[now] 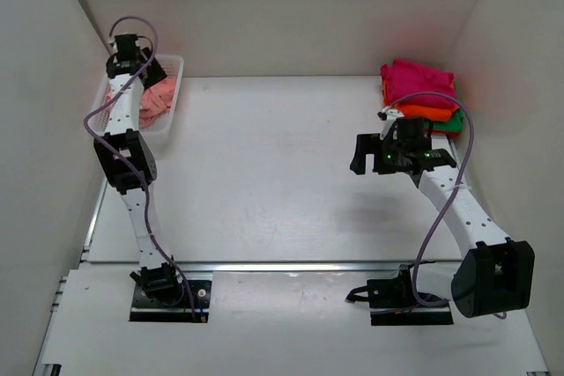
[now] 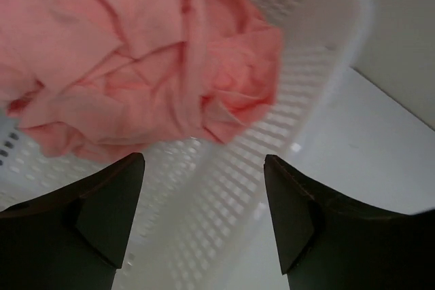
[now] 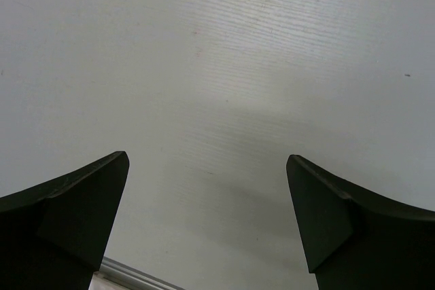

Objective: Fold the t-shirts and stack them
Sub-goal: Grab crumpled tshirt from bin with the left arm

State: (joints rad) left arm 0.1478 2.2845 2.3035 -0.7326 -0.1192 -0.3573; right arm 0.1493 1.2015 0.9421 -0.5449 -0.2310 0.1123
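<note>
When seen from above, the left gripper (image 1: 157, 74) hung over the white basket (image 1: 179, 85) in the far left corner of the table (image 1: 264, 156). The salmon-pink shirt (image 1: 148, 105) lay bunched up inside that basket. Three folded shirts sat in a pile in the far right corner. The magenta shirt (image 1: 419, 77) was on top, the orange shirt (image 1: 430, 113) was under it, and the green shirt (image 1: 455, 124) peeked out at the bottom. The right gripper (image 1: 359, 156) hung over the bare table, near the pile but not touching it.

From the left wrist camera, the left gripper's two dark fingers (image 2: 102, 208) were spread wide apart with nothing between them. The salmon-pink shirt (image 2: 136, 66) lay crumpled in the basket (image 2: 319, 66) just ahead, and the fingers did not touch it.

From the right wrist camera, the right gripper's fingers (image 3: 75, 208) were spread wide too and held nothing. Only the plain table (image 3: 238, 52) showed below them.
</note>
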